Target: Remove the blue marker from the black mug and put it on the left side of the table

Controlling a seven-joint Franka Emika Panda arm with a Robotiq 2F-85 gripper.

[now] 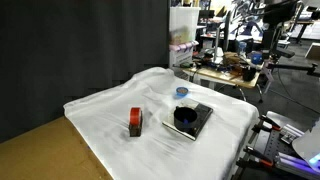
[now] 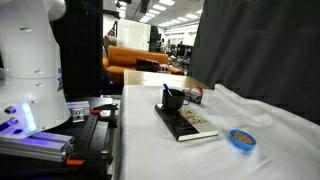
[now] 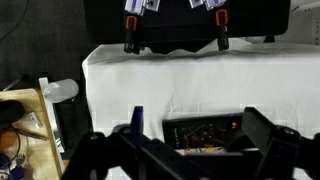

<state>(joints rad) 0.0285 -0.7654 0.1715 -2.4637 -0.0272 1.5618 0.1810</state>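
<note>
The black mug (image 1: 185,116) stands on a flat black slab (image 1: 200,124) on the white-draped table (image 1: 110,105); both also show in an exterior view, the mug (image 2: 175,98) on the slab (image 2: 190,124). A thin dark stick pokes up at the mug's rim (image 2: 167,89); I cannot tell whether it is the blue marker. In the wrist view my gripper (image 3: 193,113) is open and empty, high above the slab (image 3: 200,132), which shows between the two dark fingers. The mug is hidden there. The gripper is in sight at the upper right of one exterior view.
A red-brown block (image 1: 135,122) stands on the cloth beside the slab. A small blue bowl (image 1: 181,92) lies beyond it, also seen in an exterior view (image 2: 241,138). The white robot base (image 2: 30,60) stands at the table's end. A wooden corner (image 1: 40,150) shows.
</note>
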